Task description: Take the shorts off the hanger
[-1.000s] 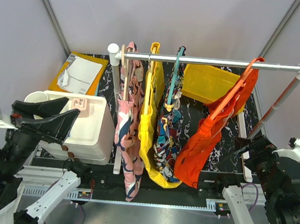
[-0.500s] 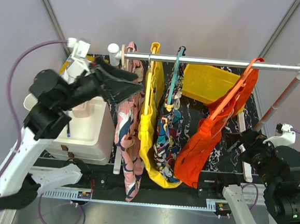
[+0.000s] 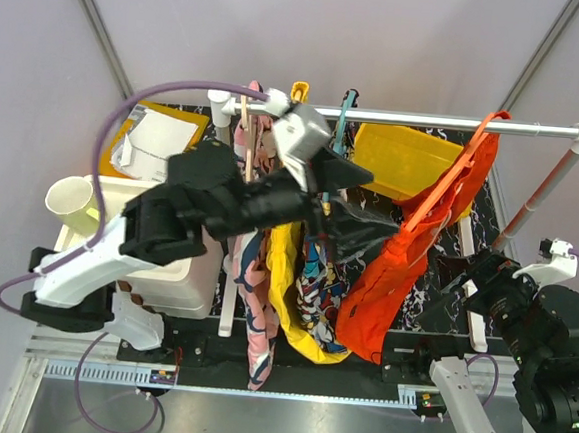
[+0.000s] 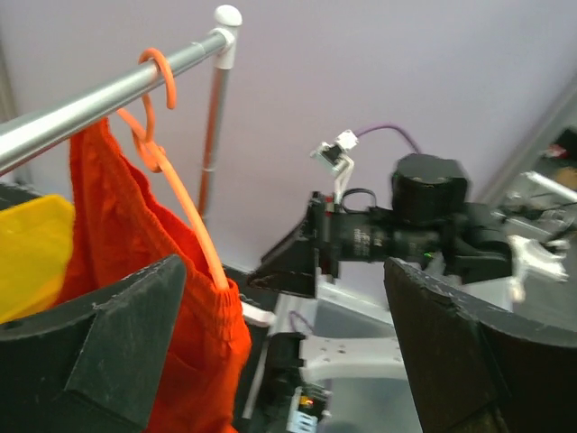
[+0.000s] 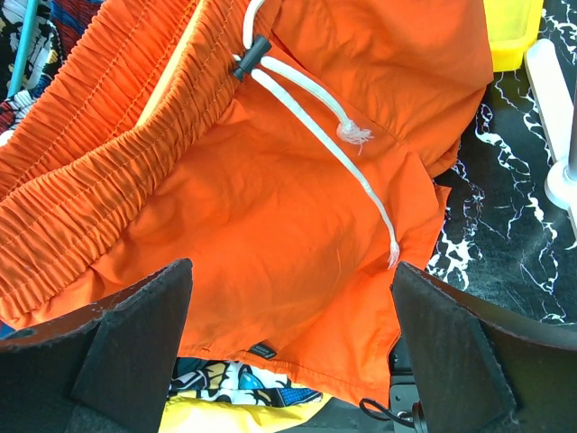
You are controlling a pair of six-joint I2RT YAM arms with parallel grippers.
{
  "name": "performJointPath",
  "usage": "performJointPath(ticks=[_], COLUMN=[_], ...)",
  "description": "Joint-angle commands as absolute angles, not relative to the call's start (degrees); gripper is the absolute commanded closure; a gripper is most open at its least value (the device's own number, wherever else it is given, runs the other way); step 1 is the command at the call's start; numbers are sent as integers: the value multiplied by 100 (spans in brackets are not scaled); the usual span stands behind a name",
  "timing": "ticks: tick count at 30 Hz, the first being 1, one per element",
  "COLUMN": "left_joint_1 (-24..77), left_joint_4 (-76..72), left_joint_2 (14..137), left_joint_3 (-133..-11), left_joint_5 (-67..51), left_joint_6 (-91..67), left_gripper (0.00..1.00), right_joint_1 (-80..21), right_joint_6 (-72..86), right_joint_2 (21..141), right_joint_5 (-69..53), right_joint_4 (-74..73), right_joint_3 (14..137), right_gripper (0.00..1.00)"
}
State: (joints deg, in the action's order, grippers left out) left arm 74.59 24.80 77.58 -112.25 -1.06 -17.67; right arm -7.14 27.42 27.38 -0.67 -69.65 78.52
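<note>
**K:** What changed from the earlier frame?

**Me:** My left arm [image 3: 184,218] had swung up from the near left corner of the table and reached across in front of the hanging clothes. The left claw [image 3: 370,208] ended up just beside the shorts [image 3: 395,275]. The right arm had barely shifted.

**K:** State of the claws?

**Me:** Both stood wide apart and held nothing. In the left wrist view, the left claw [image 4: 284,271] framed the edge of the shorts [image 4: 99,216] and, beyond it, the right claw pointing back. The right claw [image 3: 460,275] sat low, near the hem. In its own view, the right claw [image 5: 290,271] had orange cloth [image 5: 270,180] filling the gap between its jaws, with the pale drawstring [image 5: 361,171] dangling loose.

**K:** Where were the shorts?

**Me:** Still on the hanger [image 3: 453,174]. Its hook [image 4: 158,77] was over the rail [image 3: 448,120] near the right end. They hung rightmost on the rail, to the right of the yellow garment [image 3: 283,276], and slanted down to the left.
</note>
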Motion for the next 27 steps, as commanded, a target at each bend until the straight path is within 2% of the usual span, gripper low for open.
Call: performJointPath(ticks=[1,9,18,23,27], left_joint_1=[8059,8209,8288,8297,8314], left_joint_4=[3427,3718,3709,3691,3648], left_joint_2=[8612,9185,9035,8746,8631], left_joint_3=[-12268,-12744,-12454,-12148,-12032], left_joint_5=[1748,2364,2039,1960,1960], left_joint_6=[-677,-773,-1230,-1511,-1564], left_gripper=[5,9,9,9,9], right_joint_1=[-738,-738,-738,-738,-729], right_joint_6=[2637,2777,3568,4147,4508], right_joint_2=[2777,3102,3989,4210,4236], right_joint_5=[-123,-254,-1044,-1625,-1810], right_joint_4=[-6812,-6847,-6048,-5311,-4861], right_joint_3=[8051,8489,9500,9457,9264], right_gripper=[0,0,1,8,19])
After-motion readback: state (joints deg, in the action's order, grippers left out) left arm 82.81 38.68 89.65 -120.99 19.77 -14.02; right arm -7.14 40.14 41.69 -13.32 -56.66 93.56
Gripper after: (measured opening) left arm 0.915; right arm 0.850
